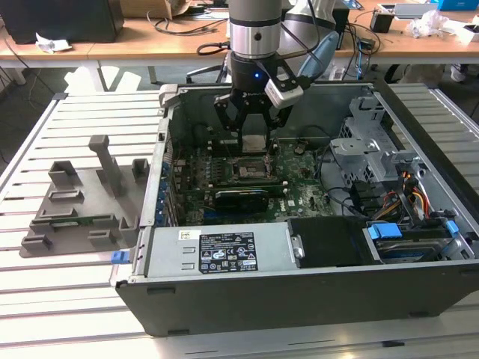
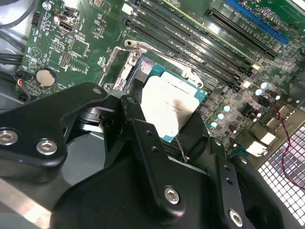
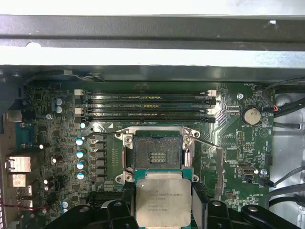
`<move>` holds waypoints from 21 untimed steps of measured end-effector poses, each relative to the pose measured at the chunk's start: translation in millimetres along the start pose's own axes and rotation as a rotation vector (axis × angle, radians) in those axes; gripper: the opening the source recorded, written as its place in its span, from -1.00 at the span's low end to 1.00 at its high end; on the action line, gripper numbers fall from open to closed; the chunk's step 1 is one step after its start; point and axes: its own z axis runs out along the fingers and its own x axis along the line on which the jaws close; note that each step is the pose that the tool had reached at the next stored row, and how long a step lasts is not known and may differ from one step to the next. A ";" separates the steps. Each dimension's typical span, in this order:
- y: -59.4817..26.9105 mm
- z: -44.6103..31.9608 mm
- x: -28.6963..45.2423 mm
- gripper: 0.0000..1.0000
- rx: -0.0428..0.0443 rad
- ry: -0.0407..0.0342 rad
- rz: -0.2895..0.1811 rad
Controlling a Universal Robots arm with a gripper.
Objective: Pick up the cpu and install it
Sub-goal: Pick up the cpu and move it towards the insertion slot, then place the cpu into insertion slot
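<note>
The cpu (image 1: pixel 254 144) is a flat square chip with a silver-grey top and a thin green rim. My gripper (image 1: pixel 254 134) is shut on it, one black finger on each of two opposite edges. It hangs inside the open computer case, just above the motherboard. In the first wrist view the cpu (image 3: pixel 163 196) sits just short of the open socket (image 3: pixel 157 155), whose metal frame is lifted and whose contact field is bare. In the second wrist view the cpu (image 2: pixel 171 107) is level between the fingers (image 2: pixel 137 119) and covers part of the socket (image 2: pixel 136 71).
The motherboard (image 1: pixel 299 187) lies in the open case (image 1: pixel 224 292), with memory slots (image 3: pixel 147 105) beyond the socket, drive cages and cables (image 1: pixel 389 187) on the exterior view's right. A grey plastic holder tray (image 1: pixel 78 202) stands on the slatted table to the exterior view's left.
</note>
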 end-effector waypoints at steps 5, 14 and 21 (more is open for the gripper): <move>0.0 0.0 0.0 0.09 -0.0004 0.0000 0.000; 0.0 0.2 0.0 0.09 0.0081 0.0109 0.133; 0.0 0.2 0.0 0.09 0.0121 0.0211 0.257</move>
